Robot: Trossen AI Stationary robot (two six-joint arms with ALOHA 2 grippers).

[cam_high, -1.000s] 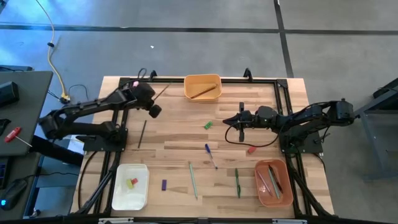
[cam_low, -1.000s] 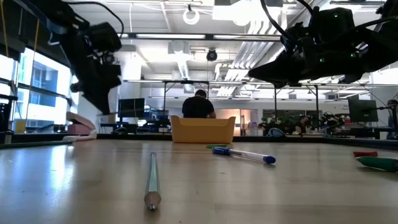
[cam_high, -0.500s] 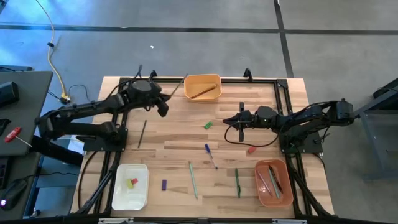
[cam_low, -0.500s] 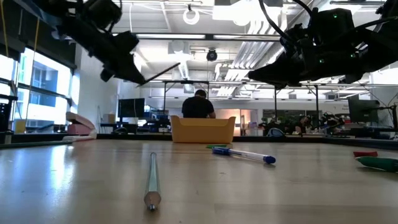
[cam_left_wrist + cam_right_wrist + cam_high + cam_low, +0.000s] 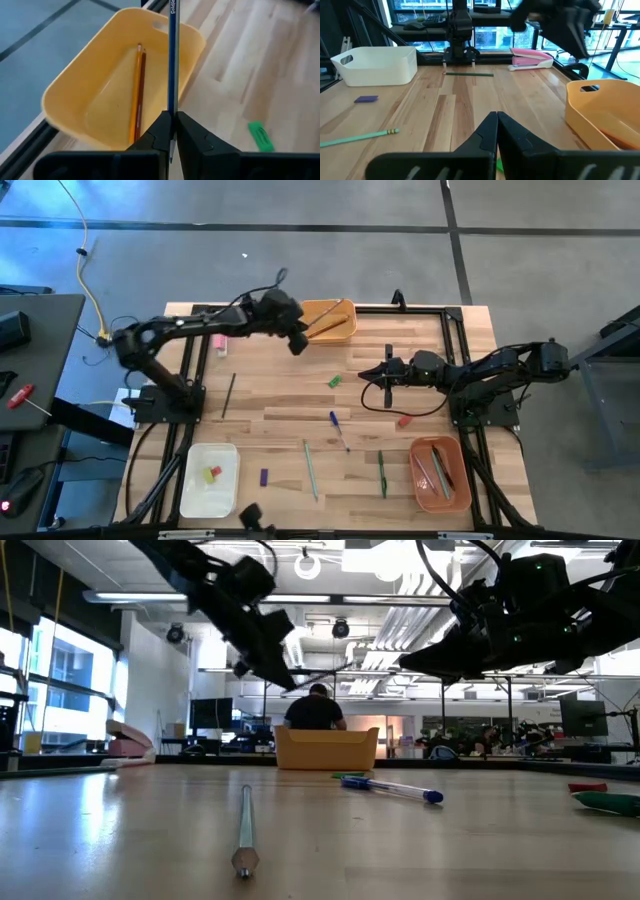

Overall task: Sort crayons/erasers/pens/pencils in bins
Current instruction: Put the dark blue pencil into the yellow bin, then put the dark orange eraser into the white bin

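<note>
Yellow-orange bin (image 5: pixel 326 320) now beneath the left claw (image 5: pixel 298 340), moved from the surface's (image 5: pixel 280 395) left edge, pinching a dark pencil (image 5: pixel 173 55), right claw (image 5: pixel 388 375) pressed together, unmoved.

We are seeing a wooden table (image 5: pixel 290 405), yellow-orange bin (image 5: pixel 326 321) lying at its far edge, white bin (image 5: pixel 208 480) and salmon bin (image 5: pixel 440 474) sitting at its near corners, pens (image 5: pixel 339 430) and crayons (image 5: pixel 334 381) lying mid-table.
</note>
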